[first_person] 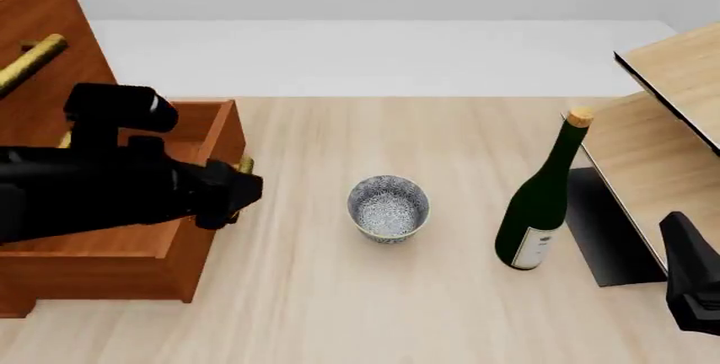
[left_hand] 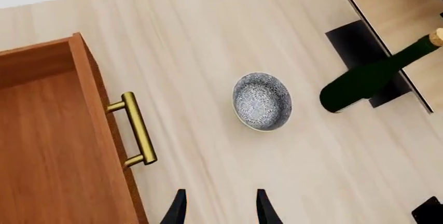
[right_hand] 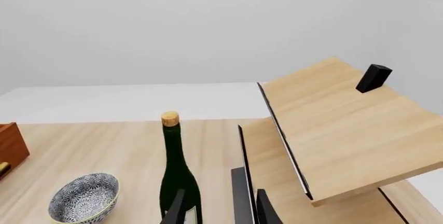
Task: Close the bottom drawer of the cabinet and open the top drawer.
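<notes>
at the far left of the front view stood the cabinet (first_person: 32, 18), its bottom drawer (first_person: 169, 170) pulled well out across the desk (first_person: 337, 313). a brass handle (first_person: 25, 62) on a drawer higher up showed at the edge; we could not tell from these views which drawer it belonged to, and the top drawer itself was mostly out of frame. the left end effector (left_hand: 220, 208) hung over the desk just beside the bottom drawer's handle (left_hand: 137, 129), its fingers apart and gripping nothing. we judged the closing push was the step in hand: it would go best with the fingertips set squarely against the drawer front near the bar, pushing straight along the slide so the box would not skew. right of that sat a patterned bowl (first_person: 389, 206), then a green bottle (first_person: 542, 200), close enough that we would keep the arm's sweep low and short. beyond stood the pale shelf unit (first_person: 663, 153). the right end effector (right_hand: 220, 208) waited near the bottle, fingers apart, empty.
</notes>
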Available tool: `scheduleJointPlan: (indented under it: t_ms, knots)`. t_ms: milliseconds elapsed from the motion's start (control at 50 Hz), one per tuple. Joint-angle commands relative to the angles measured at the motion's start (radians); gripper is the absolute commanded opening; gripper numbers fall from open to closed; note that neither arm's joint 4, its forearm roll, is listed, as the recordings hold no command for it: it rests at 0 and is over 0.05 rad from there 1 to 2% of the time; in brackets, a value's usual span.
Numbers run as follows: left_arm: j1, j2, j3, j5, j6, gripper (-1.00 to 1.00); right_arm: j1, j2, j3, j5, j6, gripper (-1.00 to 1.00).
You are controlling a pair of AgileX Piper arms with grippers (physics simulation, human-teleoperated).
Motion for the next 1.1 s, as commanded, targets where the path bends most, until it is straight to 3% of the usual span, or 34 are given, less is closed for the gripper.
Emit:
scheduleJointPlan:
  t_ms: [20, 40, 80, 320, 700, 1100]
  knots:
    - [-0.001, 0.059, 0.023, 0.009, 0.01, 1.0, 0.0, -0.003, -0.001, 0.003, 0.001, 1.0]
    - [-0.014, 0.058, 0.027, 0.002, 0.0, 1.0, 0.0, -0.003, -0.001, 0.003, 0.0, 1.0]
    - [0.027, 0.064, 0.041, 0.006, 0.053, 1.0, 0.0, -0.003, -0.001, 0.003, 0.0, 1.0]
    - [0.009, 0.125, 0.089, -0.037, -0.001, 1.0, -0.001, -0.004, 0.0, 0.003, 0.0, 1.0]
    - [0.013, 0.181, 0.134, -0.077, -0.03, 1.0, -0.002, -0.009, 0.0, 0.008, 0.002, 1.0]
    - [0.064, 0.217, 0.184, -0.123, -0.054, 1.0, -0.001, -0.009, 0.0, 0.008, 0.002, 1.0]
